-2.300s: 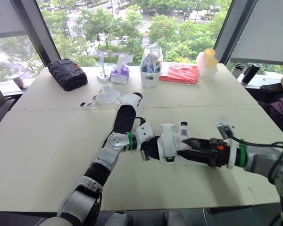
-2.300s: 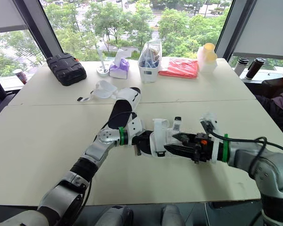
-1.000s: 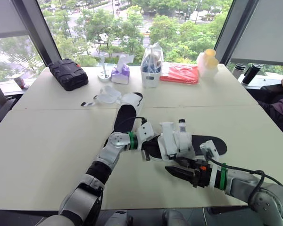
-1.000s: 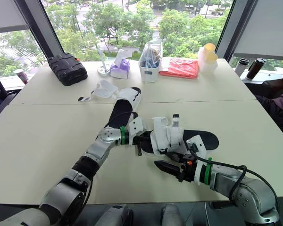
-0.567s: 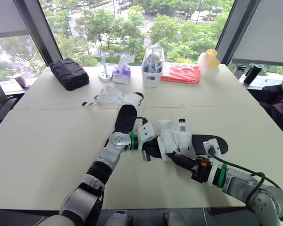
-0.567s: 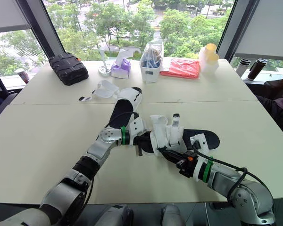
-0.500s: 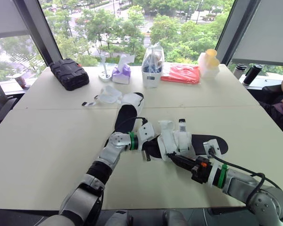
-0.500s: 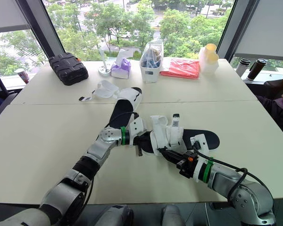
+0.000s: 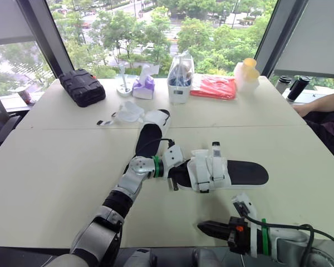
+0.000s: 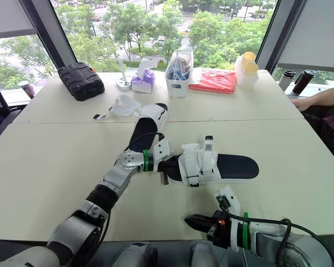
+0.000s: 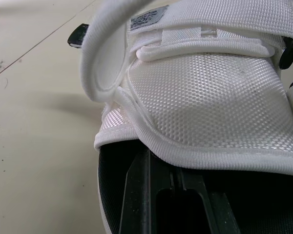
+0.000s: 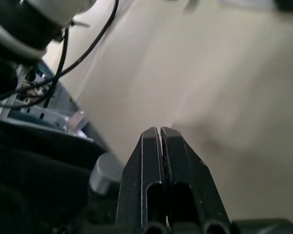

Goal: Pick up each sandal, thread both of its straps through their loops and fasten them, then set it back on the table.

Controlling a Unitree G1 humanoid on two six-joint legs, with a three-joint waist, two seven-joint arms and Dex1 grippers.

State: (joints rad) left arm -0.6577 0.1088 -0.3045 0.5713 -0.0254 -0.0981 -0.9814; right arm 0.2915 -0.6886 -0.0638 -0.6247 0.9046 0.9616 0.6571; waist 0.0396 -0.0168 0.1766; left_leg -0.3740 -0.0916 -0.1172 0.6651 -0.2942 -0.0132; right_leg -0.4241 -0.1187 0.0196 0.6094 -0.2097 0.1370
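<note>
On table (image 9: 55, 167), far sandal (image 9: 149, 133) and near sandal (image 9: 234, 172), two total, left tool (image 9: 176, 171) at near toe, grip cannot be told, right tool (image 9: 203, 226) clenched empty over bare front edge.

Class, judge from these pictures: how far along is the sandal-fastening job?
Done so far, apparently: the near sandal lies on the table with one strap folded across it. In hand: the left pincer is at its toe end; the right pincer, shut and empty, hovers near the table's front edge. Left: the near sandal's toe-side strap, still loose; the far sandal, its strap lying open.
</note>
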